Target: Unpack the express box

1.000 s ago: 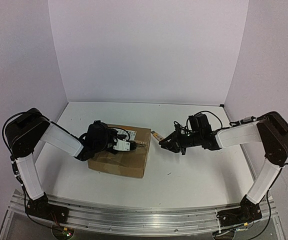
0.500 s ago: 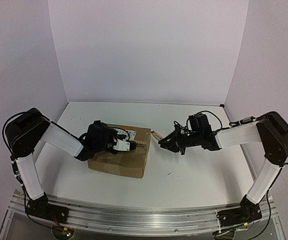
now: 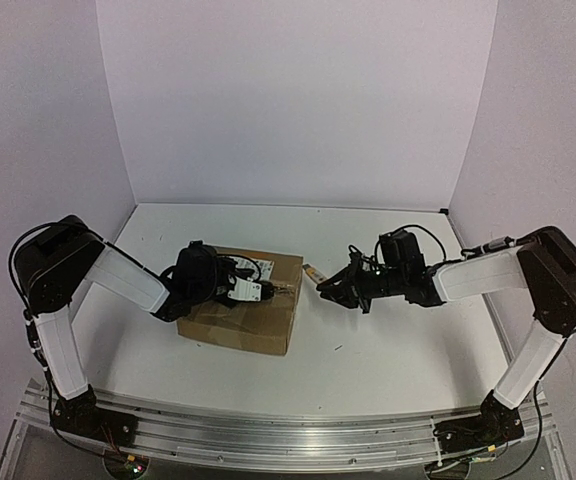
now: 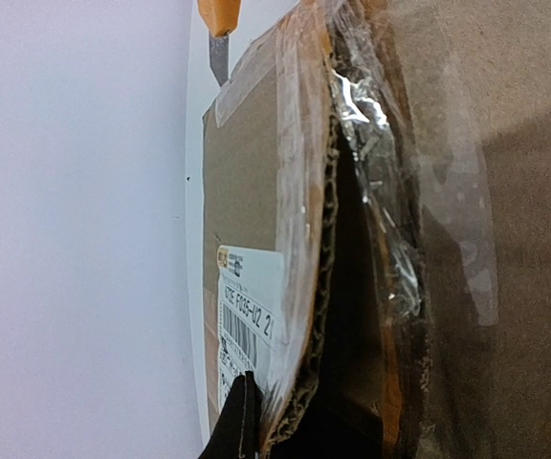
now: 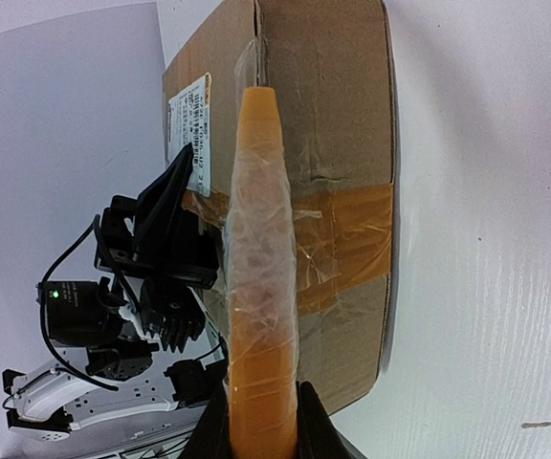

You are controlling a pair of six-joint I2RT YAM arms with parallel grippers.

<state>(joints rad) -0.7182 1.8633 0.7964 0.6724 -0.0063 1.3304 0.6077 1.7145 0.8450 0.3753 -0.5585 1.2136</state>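
left gripper (image 3: 264, 291): sits on top of the box (image 3: 268, 322), at the seam. one finger (image 4: 237, 426) lies outside the raised flap (image 4: 247, 172), beside the label (image 4: 247, 316). the other finger is not clearly seen, so i cannot tell whether the flap is clamped or only propped.

box: directly under the left gripper, flat on the table (image 3: 388, 340), just left of the right gripper's tool tip. the seam gapes dark ahead of the finger. crumpled clear tape (image 4: 381, 191) bridges the gap further along. orange tape (image 5: 352, 239) crosses the end face toward the right gripper and looks uncut.

knife (image 5: 256, 239): the blade (image 4: 220, 53) points at the box end, near it but not touching as far as i can see. the body looks wrapped in glossy film.

right gripper (image 3: 336, 285): pinches the knife, one finger on each side of the handle.

risks, as judged:
- the seam line ahead of the blade runs straight to the left finger. a long or fast cut could strike it or the wiring behind it.
- the film on the handle may let the knife twist or slide back under cutting load.
- lifting the flap while tape bridges it could drag or tip the box instead of opening it.
- if the flap is only propped, a knife push may shift the box and drop the flap.
- a steep blade could go through into the contents.
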